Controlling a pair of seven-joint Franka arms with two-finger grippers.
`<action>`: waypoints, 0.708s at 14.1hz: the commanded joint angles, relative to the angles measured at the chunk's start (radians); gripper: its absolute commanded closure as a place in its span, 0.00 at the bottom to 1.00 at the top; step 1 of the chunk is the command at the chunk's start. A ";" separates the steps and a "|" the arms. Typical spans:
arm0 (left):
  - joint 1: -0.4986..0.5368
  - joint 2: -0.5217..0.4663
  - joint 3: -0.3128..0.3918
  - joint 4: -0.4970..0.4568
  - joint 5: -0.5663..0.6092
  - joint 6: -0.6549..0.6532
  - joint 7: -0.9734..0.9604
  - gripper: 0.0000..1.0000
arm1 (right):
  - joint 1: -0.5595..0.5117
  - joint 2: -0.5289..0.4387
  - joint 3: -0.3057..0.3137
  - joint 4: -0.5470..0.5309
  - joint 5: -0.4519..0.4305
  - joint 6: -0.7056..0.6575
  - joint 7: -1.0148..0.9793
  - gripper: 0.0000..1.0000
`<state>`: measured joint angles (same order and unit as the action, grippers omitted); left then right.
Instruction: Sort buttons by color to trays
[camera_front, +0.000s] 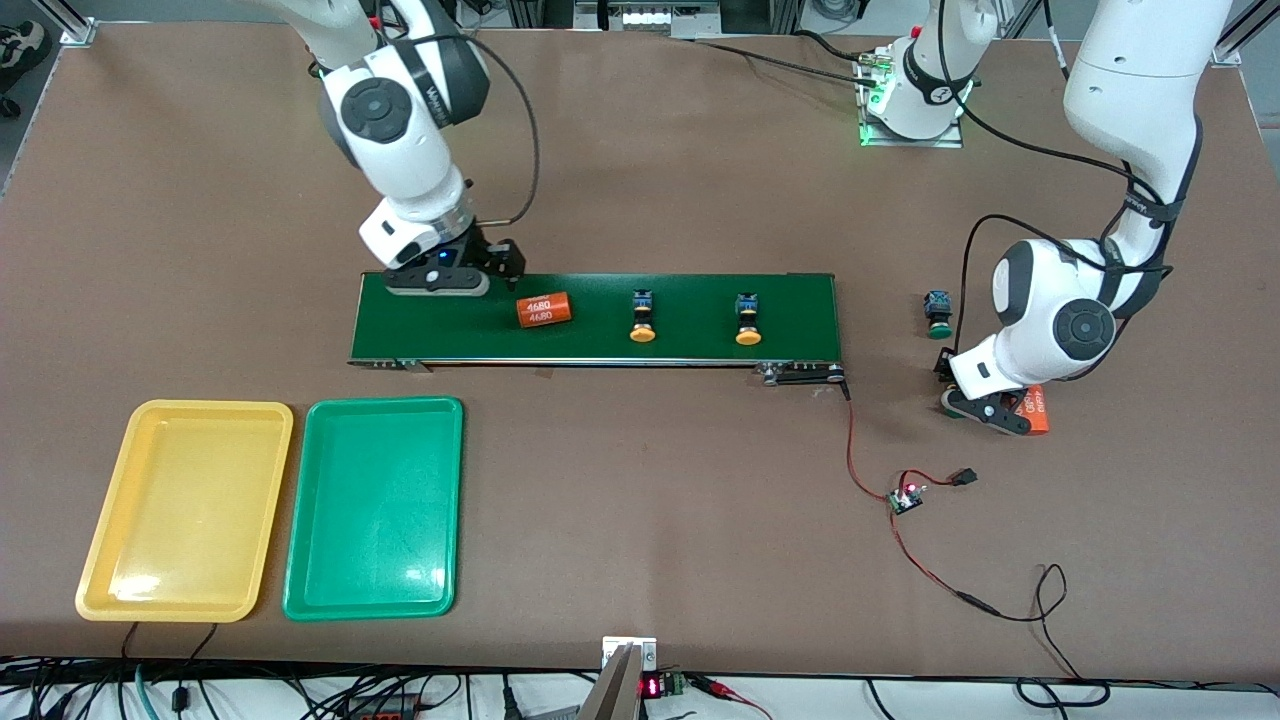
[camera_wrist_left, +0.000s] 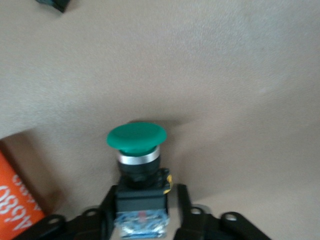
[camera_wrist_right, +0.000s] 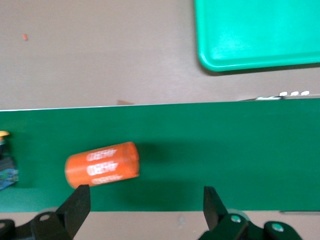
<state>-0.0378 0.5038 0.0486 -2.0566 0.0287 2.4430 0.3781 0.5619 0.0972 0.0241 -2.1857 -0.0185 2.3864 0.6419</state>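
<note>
A green-capped button lies on the brown table, and my left gripper is closing on its black-and-blue body. A second green button stands on the table just off the belt's end, farther from the front camera. Two yellow-capped buttons sit on the dark-green belt. My right gripper hangs open, holding nothing, over the belt's edge at the right arm's end, beside an orange cylinder. The yellow tray and green tray lie side by side nearer the front camera.
Another orange cylinder lies right beside the left gripper and the button between its fingers. A small circuit board with red and black wires sits on the table near the belt's end, nearer the front camera.
</note>
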 joint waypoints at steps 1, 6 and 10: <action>-0.007 -0.059 -0.025 0.050 -0.001 -0.132 -0.004 0.82 | 0.064 0.103 -0.001 0.125 -0.003 -0.001 0.088 0.00; -0.017 -0.076 -0.127 0.171 -0.134 -0.338 -0.157 0.82 | 0.130 0.263 -0.003 0.271 -0.005 -0.001 0.166 0.00; -0.043 -0.097 -0.269 0.159 -0.179 -0.343 -0.532 0.82 | 0.131 0.279 -0.003 0.284 -0.005 0.000 0.171 0.00</action>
<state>-0.0670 0.4295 -0.1689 -1.8909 -0.1295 2.1203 0.0108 0.6886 0.3720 0.0260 -1.9236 -0.0185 2.3905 0.7901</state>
